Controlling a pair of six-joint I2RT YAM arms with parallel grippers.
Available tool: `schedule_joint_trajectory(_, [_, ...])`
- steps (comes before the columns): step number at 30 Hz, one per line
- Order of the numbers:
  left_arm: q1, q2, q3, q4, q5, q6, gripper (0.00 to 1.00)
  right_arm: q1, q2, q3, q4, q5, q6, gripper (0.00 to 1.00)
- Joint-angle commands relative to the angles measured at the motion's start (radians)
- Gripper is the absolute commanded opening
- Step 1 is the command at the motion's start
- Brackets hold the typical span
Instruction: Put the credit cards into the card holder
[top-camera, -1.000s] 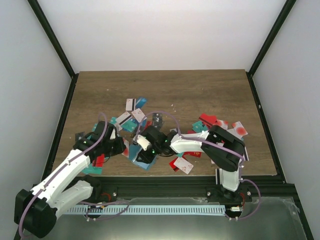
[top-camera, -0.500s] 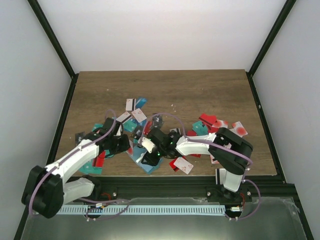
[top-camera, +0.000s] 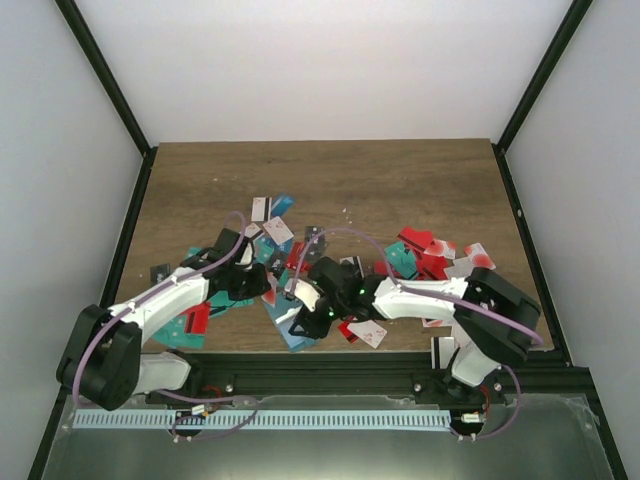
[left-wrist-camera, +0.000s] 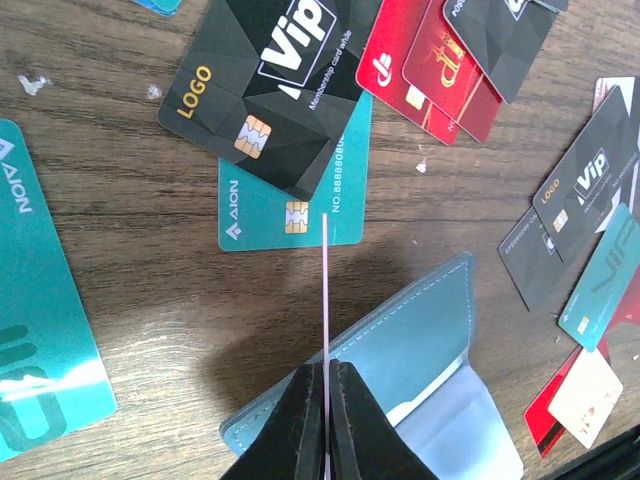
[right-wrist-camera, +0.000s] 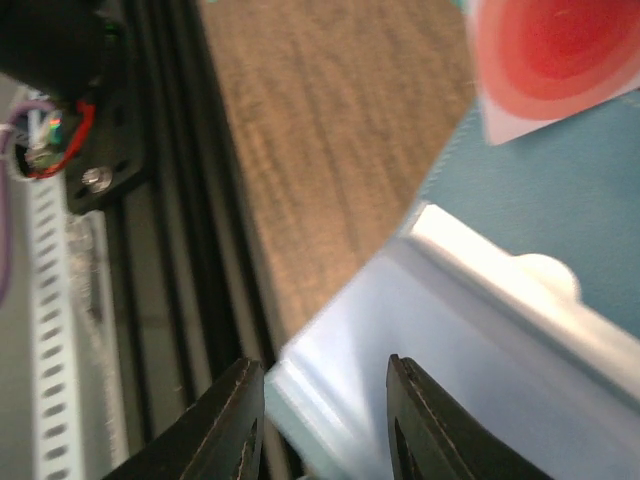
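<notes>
The card holder is a dull teal-blue folding pouch with stitched edges, lying open so that its paler blue inner leaf shows. It sits on the tabletop close to the near edge, left of the middle. Its long axis lies askew to that edge, slanting from far left to near right.

The right jaws stand partly open with a corner of the pale leaf filling the gap between them, not yet gripped. The left jaws, just left of the holder, are pinched tight on one thin card held edge-on above the holder's teal cover. The other credit cards lie scattered over the near half of the tabletop, red, teal, white and black.
</notes>
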Motion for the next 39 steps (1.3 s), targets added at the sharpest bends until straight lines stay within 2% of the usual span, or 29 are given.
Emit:
schedule_joint_trajectory(1, [-0.001,-0.042,0.002,0.001,0.009,0.02,0.04,0.05,-0.05,-0.044,0.032,-0.112,0.027,0.36])
schedule_joint_trajectory(8, [-0.001,-0.056,0.003,-0.028,0.011,0.039,0.04,0.11,0.001,-0.044,0.066,-0.147,0.036,0.34])
schedule_joint_trajectory(12, [-0.002,-0.06,0.003,-0.038,0.015,0.05,0.04,0.123,0.051,-0.041,0.083,-0.116,0.073,0.32])
schedule_joint_trajectory(19, [-0.001,-0.075,-0.006,-0.06,0.007,0.06,0.04,0.123,0.067,-0.054,0.021,0.063,0.115,0.28])
schedule_joint_trajectory(31, [-0.001,-0.041,0.014,-0.018,0.025,0.061,0.04,0.049,-0.016,-0.116,-0.071,0.256,0.119,0.26])
schedule_joint_trajectory(39, [-0.018,0.021,0.083,0.002,0.05,0.049,0.04,-0.005,-0.028,-0.103,-0.108,0.295,0.111,0.26])
